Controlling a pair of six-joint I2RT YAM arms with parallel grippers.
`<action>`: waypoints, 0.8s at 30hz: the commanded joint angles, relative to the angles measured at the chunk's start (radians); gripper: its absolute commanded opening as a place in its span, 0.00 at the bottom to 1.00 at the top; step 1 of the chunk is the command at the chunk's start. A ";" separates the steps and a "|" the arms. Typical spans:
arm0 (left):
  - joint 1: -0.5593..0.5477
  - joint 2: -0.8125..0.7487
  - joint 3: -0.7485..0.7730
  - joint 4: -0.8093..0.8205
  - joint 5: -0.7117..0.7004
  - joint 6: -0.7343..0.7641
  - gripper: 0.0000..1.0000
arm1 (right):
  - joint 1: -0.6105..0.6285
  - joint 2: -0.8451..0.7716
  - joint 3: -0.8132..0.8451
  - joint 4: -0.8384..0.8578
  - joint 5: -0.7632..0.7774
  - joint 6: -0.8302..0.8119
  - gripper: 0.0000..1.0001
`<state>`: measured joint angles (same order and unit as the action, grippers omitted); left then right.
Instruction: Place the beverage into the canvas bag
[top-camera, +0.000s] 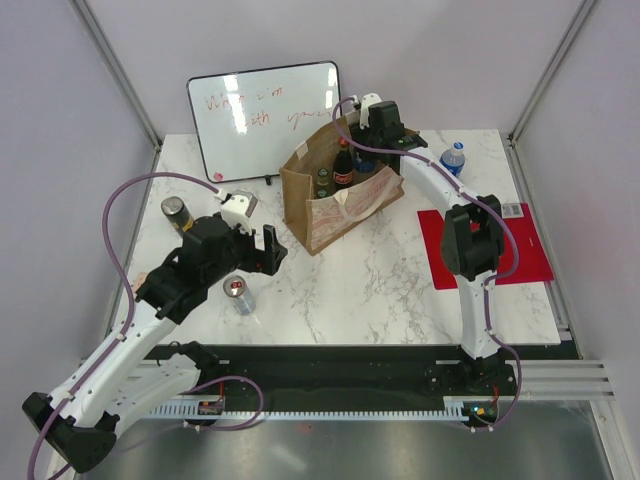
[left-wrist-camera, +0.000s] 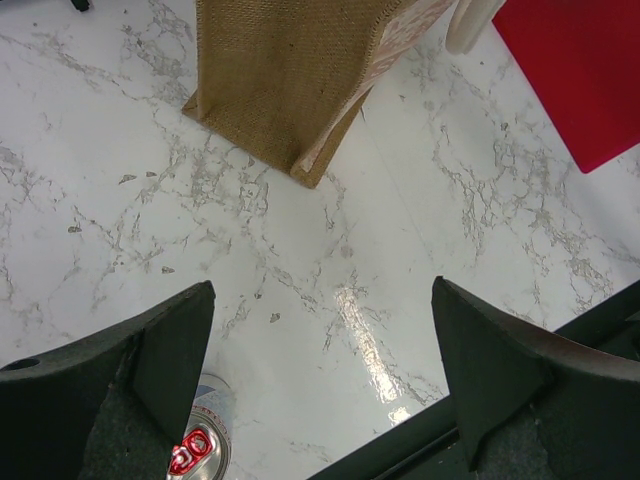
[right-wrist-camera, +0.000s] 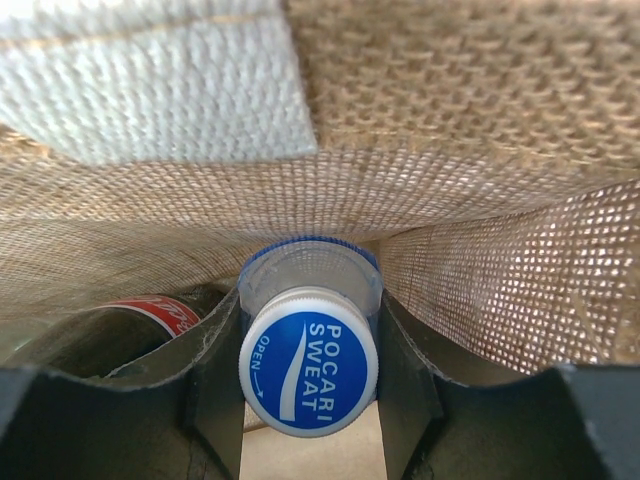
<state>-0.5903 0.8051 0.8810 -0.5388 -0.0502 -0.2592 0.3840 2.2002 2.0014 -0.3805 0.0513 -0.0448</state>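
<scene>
The beverage, a clear bottle with a blue and white Pocari Sweat cap (right-wrist-camera: 308, 375), stands between my right gripper's fingers (right-wrist-camera: 215, 360), which are shut on its neck. My right gripper (right-wrist-camera: 308, 340) is down inside the canvas bag (right-wrist-camera: 450, 120), with burlap walls all round. From above, the right gripper (top-camera: 378, 130) reaches into the back of the tan canvas bag (top-camera: 335, 215). A cola bottle (top-camera: 343, 165) with a red label stands in the bag beside it. My left gripper (left-wrist-camera: 322, 288) hangs open over bare marble, in front of the bag (left-wrist-camera: 280, 80).
A silver can (top-camera: 238, 294) stands under the left arm, its top just beside the left finger (left-wrist-camera: 200, 450). A dark can (top-camera: 176, 212) is at the left, a water bottle (top-camera: 453, 158) at the back right, a whiteboard (top-camera: 265, 115) behind, a red mat (top-camera: 485, 245) on the right.
</scene>
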 joint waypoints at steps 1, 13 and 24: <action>0.003 0.000 -0.004 0.040 -0.005 0.043 0.96 | 0.001 -0.008 0.016 0.140 0.002 0.019 0.16; 0.003 -0.001 -0.005 0.039 -0.007 0.043 0.96 | 0.001 -0.036 0.028 0.152 -0.002 0.045 0.48; 0.003 0.003 -0.004 0.040 -0.003 0.043 0.96 | 0.003 -0.123 0.020 0.138 0.028 0.045 0.64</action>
<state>-0.5903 0.8108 0.8810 -0.5385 -0.0498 -0.2588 0.3840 2.1876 2.0010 -0.3389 0.0658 -0.0105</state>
